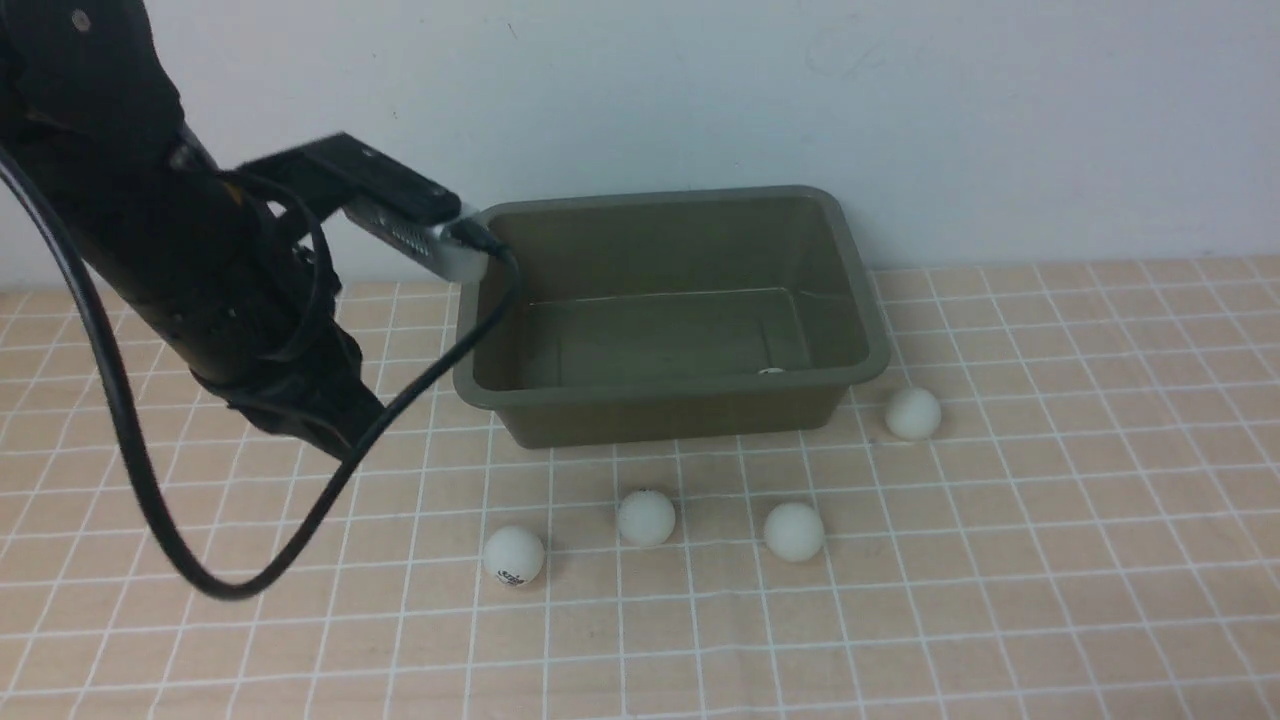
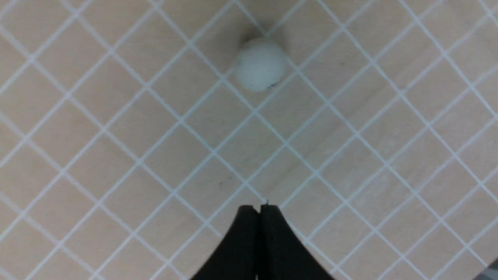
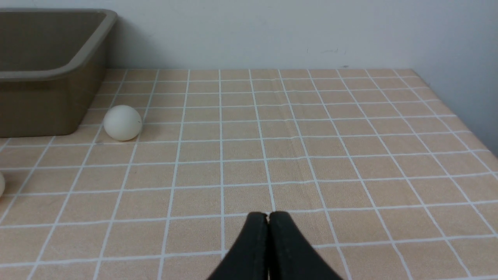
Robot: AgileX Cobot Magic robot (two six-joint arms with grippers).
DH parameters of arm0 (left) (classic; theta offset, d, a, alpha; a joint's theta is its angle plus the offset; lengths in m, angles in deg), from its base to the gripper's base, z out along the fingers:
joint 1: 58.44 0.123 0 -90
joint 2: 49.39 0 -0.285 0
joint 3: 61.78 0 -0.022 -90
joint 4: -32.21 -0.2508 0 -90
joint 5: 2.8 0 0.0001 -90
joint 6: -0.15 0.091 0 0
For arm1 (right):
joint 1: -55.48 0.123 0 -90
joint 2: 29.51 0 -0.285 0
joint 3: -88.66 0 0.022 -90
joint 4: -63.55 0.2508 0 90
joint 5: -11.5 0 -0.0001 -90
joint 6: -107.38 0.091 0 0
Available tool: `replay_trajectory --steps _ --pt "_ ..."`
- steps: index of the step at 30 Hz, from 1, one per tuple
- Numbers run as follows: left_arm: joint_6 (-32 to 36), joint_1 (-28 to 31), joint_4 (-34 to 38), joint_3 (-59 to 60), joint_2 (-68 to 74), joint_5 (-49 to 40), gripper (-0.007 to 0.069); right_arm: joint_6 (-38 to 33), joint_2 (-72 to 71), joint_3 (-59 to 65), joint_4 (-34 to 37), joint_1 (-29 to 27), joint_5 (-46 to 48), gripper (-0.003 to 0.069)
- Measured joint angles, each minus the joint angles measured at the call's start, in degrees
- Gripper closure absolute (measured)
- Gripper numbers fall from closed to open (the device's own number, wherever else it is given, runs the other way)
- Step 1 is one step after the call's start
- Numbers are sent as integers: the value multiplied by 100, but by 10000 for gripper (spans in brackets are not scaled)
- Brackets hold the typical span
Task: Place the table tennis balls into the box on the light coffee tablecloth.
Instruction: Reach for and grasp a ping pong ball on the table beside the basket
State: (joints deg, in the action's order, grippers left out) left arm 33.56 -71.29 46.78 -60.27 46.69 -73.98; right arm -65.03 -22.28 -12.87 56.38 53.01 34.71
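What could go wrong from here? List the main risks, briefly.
1. The left gripper is shut, with a ball on the cloth ahead of it; reaching in without opening would likely knock it rolling.
2. The left arm's cable loops low near the logo ball and might sweep it aside.
3. The rightmost ball lies close to the box corner, leaving little room for fingers.

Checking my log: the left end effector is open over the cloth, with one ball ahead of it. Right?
No: the left end effector is shut, as the left wrist view shows. It is over the cloth with one ball ahead of it.
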Motion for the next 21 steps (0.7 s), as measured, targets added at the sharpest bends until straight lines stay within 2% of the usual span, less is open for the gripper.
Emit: replay_trajectory --steps 3,7,10,11,13,16,18,21 --pt "432 0 251 326 0 167 685 0 0 0 0 0 0 673" --pt "564 0 339 539 86 720 630 0 0 0 0 0 0 673" --pt "585 0 529 568 395 1007 498 0 0 0 0 0 0 673" --pt "587 0 550 565 414 1018 489 0 0 0 0 0 0 673" --pt "593 0 850 570 664 1114 372 0 0 0 0 0 0 673" --pt "595 -5 1048 572 932 1282 247 0 0 0 0 0 0 673" --pt "599 -5 1074 572 1154 1448 186 0 0 0 0 0 0 673" --pt "599 -5 1082 572 1356 1685 165 0 0 0 0 0 0 673"
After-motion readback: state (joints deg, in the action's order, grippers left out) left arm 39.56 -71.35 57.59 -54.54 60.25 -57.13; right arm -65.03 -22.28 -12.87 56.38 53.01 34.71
